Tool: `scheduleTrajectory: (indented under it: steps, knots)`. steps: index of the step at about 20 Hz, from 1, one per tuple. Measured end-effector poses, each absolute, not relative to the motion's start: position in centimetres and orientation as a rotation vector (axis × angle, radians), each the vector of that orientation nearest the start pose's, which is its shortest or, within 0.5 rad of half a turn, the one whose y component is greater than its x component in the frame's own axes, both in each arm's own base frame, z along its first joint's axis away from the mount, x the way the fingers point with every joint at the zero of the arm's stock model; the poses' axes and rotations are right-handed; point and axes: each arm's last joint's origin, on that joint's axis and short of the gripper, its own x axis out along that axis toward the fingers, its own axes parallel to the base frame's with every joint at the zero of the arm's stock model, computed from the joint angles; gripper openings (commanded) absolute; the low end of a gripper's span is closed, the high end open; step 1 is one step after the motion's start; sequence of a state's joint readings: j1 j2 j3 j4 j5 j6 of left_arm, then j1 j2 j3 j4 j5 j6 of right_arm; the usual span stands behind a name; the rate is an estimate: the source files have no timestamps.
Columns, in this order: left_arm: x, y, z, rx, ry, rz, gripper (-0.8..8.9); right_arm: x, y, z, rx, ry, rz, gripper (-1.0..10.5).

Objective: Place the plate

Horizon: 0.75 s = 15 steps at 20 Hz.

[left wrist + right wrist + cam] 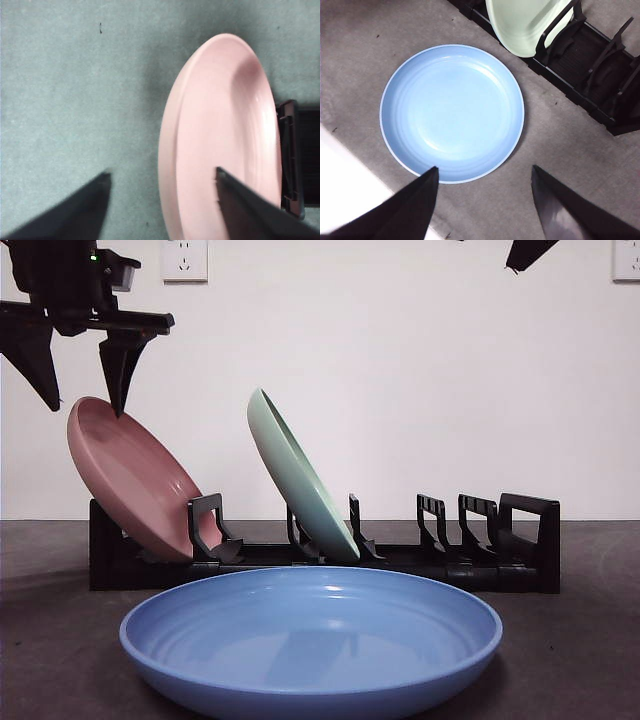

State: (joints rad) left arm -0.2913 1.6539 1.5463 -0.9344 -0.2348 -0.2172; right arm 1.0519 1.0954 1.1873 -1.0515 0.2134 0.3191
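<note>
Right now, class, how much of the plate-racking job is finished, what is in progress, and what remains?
Done: the pink plate and green plate lean in the black rack. In hand: the left gripper hovers open over the pink plate's rim, holding nothing. Left: the blue plate lies flat on the table in front of the rack, with free slots on the rack's other end. The right gripper waits open above it.

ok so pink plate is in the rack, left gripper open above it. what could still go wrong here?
1. The left gripper straddles the pink plate rim with open jaws; a sideways retreat could clip it and tip the plate out of the black rack.
2. The plate leans steeply at the rack's end, so it may slide.
3. The blue plate lies flat on the table, in front of the rack.
</note>
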Motion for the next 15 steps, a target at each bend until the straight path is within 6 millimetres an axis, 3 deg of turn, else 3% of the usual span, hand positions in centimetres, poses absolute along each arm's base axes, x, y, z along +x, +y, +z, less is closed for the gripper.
scheduleTrajectory:
  steps: [1, 2, 8, 15]
  knots:
    - [32.8, -9.1, 31.7, 0.081, 1.003, 0.054, 0.32, 10.1, 16.4, 34.2, -0.297, 0.897, 0.628, 2.9]
    - [32.8, -9.1, 31.7, 0.089, 1.002, 0.050, 0.08, 10.1, 16.4, 34.2, -0.297, 0.897, 0.628, 2.9]
    - [32.7, -9.0, 32.2, 0.112, 1.004, 0.053, 0.07, 10.2, 16.4, 34.2, -0.306, 0.883, 0.602, 2.9]
    - [30.4, -8.3, 39.0, 0.177, 1.026, 0.026, 0.07, 9.5, 14.1, 35.6, -0.297, 0.754, 0.478, 2.9]
